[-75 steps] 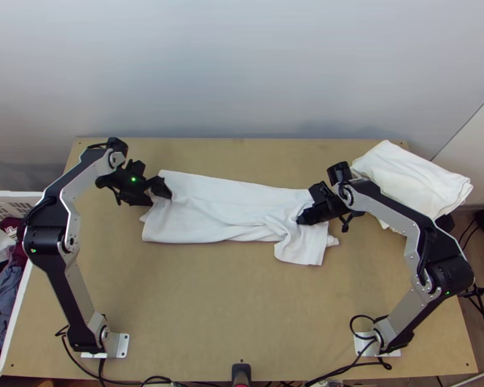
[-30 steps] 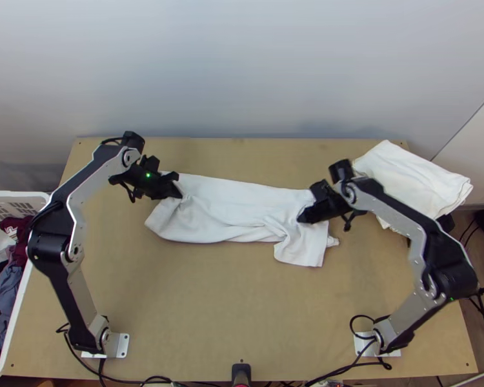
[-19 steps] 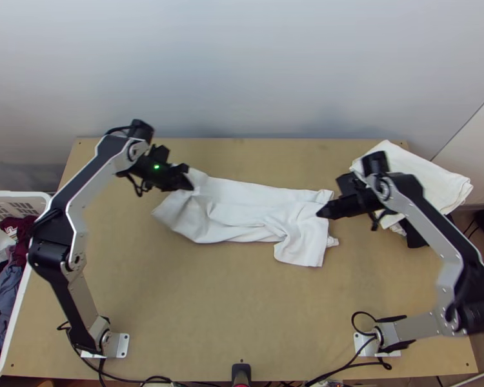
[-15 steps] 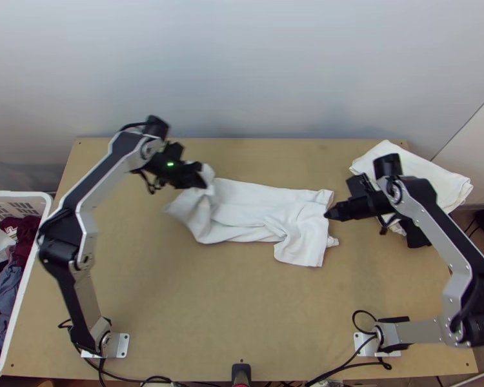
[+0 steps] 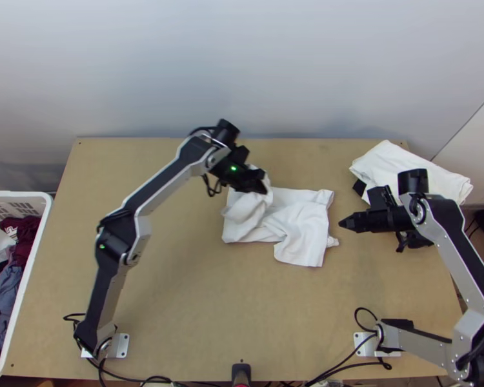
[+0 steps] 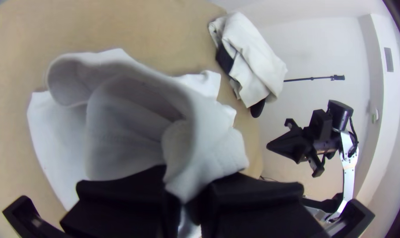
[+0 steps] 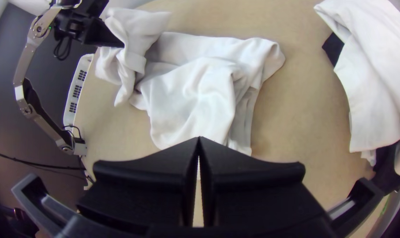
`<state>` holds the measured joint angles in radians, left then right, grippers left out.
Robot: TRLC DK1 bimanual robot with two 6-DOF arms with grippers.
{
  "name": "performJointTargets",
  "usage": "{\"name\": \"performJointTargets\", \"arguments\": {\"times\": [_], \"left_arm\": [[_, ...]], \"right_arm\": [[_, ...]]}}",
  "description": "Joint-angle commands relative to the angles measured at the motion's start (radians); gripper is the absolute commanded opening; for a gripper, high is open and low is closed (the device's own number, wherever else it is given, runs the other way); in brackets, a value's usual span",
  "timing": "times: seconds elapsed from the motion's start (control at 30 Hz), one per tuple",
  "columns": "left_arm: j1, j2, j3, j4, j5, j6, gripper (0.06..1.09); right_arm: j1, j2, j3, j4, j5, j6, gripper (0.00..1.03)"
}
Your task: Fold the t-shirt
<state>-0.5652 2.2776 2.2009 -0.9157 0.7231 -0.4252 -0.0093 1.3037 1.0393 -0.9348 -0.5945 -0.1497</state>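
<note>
The white t-shirt lies on the table in a strip, rumpled toward its right end; its left end is lifted and doubled back over the rest, pinched between the left gripper's 2 fingers, which are closed down on the fabric, with a loose loop bulging out in front of them; the right gripper's 2 fingertips meet, with nothing between them; they point at the shirt's right end from just beside it, apart from the cloth; a white cloth pile lies at the table's far right corner.
</note>
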Motion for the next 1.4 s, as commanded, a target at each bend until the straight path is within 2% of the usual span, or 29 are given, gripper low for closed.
{"name": "performJointTargets", "arguments": {"times": [0.0, 0.1, 0.2, 0.53, 0.73, 0.77, 0.8, 0.87, 0.9, 1.27, 1.37], "left_arm": [[-0.070, 0.089, 0.059, 0.219, 0.062, -0.141, 0.10], [-0.082, 0.122, 0.083, 0.362, 0.091, -0.248, 0.10], [-0.111, 0.158, 0.095, 0.442, 0.110, -0.271, 0.10], [-0.199, 0.266, 0.094, 0.479, 0.141, -0.273, 0.10], [-0.191, 0.290, 0.095, 0.577, 0.141, -0.369, 0.10], [-0.188, 0.296, 0.095, 0.586, 0.141, -0.371, 0.17], [-0.185, 0.304, 0.095, 0.592, 0.142, -0.371, 0.35], [-0.185, 0.307, 0.094, 0.587, 0.156, -0.371, 0.90], [-0.185, 0.306, 0.092, 0.586, 0.170, -0.369, 1.04], [-0.191, 0.217, 0.077, 0.572, 0.222, -0.356, 1.04], [-0.180, 0.188, 0.069, 0.515, 0.246, -0.334, 1.04]], "right_arm": [[-0.040, -0.057, -0.053, -0.002, 0.004, 0.016, 0.03], [-0.049, -0.067, -0.074, -0.002, 0.005, 0.016, 0.03], [-0.050, -0.069, -0.104, -0.001, 0.007, 0.016, 0.03], [-0.080, -0.087, -0.117, 0.008, 0.009, 0.016, 0.03], [-0.092, -0.106, -0.122, 0.008, 0.007, 0.021, 0.03], [-0.092, -0.107, -0.124, 0.008, 0.007, 0.021, 0.03], [-0.092, -0.109, -0.124, 0.008, 0.007, 0.021, 0.03], [-0.093, -0.113, -0.122, 0.008, 0.009, 0.021, 0.03], [-0.093, -0.115, -0.122, 0.008, 0.007, 0.022, 0.03], [-0.090, -0.123, -0.133, 0.014, 0.009, 0.021, 0.03], [-0.084, -0.133, -0.131, 0.014, 0.009, 0.022, 0.03]]}}
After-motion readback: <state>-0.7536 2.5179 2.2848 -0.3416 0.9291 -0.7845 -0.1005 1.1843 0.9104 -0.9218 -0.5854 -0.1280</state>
